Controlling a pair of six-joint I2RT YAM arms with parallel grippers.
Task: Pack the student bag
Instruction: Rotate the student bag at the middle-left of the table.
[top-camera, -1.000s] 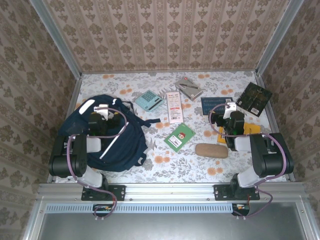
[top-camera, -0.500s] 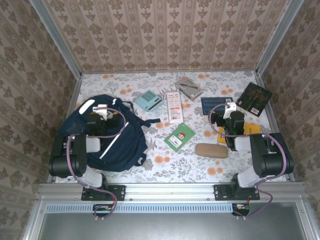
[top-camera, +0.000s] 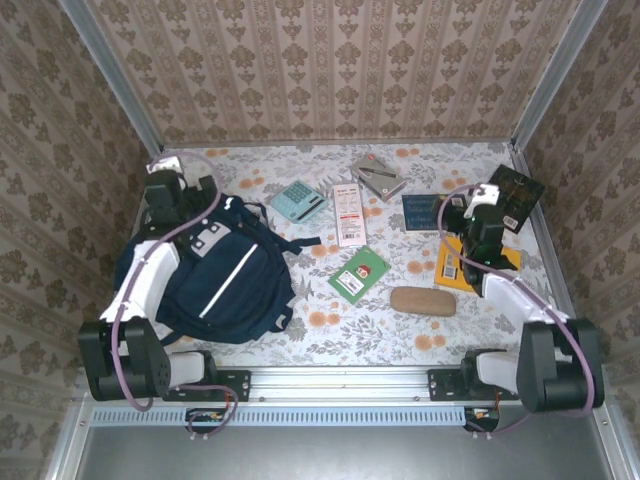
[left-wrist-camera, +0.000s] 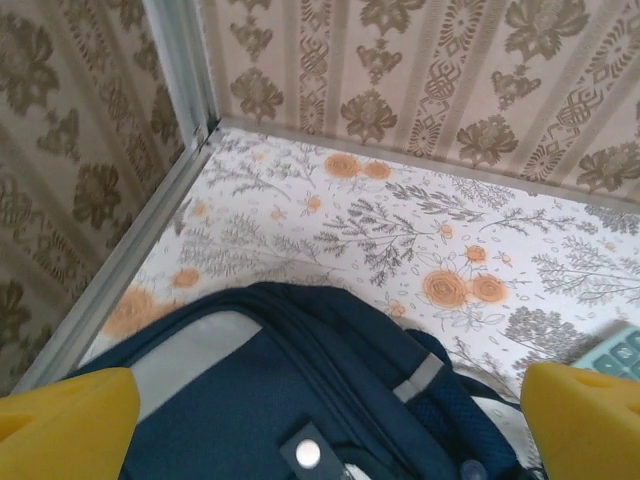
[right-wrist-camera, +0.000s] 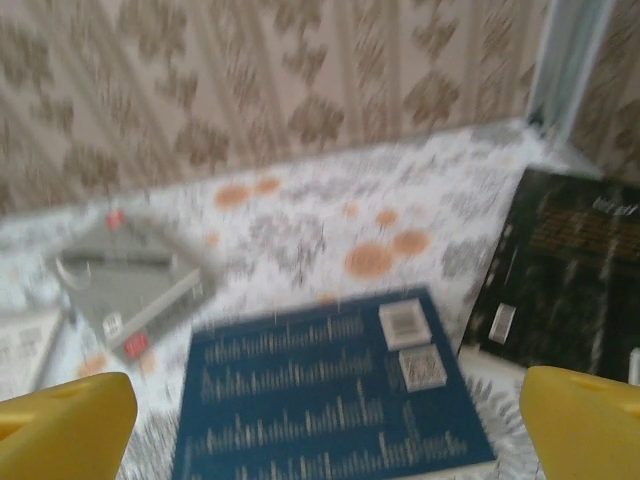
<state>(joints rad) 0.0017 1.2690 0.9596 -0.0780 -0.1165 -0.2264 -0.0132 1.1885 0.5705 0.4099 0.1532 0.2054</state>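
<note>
The student bag (top-camera: 215, 275), navy blue with a thin white stripe and pale top patches, lies flat at the left of the table. In the left wrist view its top edge (left-wrist-camera: 300, 400) with a press stud sits below the gap of my left gripper (left-wrist-camera: 325, 430). That gripper (top-camera: 165, 182) hovers open over the bag's far left corner, holding nothing. My right gripper (top-camera: 468, 208) hangs open and empty above a blue book (right-wrist-camera: 330, 390), with its yellow fingers (right-wrist-camera: 585, 425) spread wide.
A teal calculator (top-camera: 298, 201), a white slip (top-camera: 349, 214), a grey box (top-camera: 378, 176), a green booklet (top-camera: 358, 273), a tan case (top-camera: 422, 300), an orange item (top-camera: 470, 268) and a black book (top-camera: 510, 197) lie around the table. Patterned walls (left-wrist-camera: 420, 90) close in three sides.
Both arms have unfolded and reached toward the back. The left one moved off the bag's middle to its far left corner. The right one moved back over the blue book.
</note>
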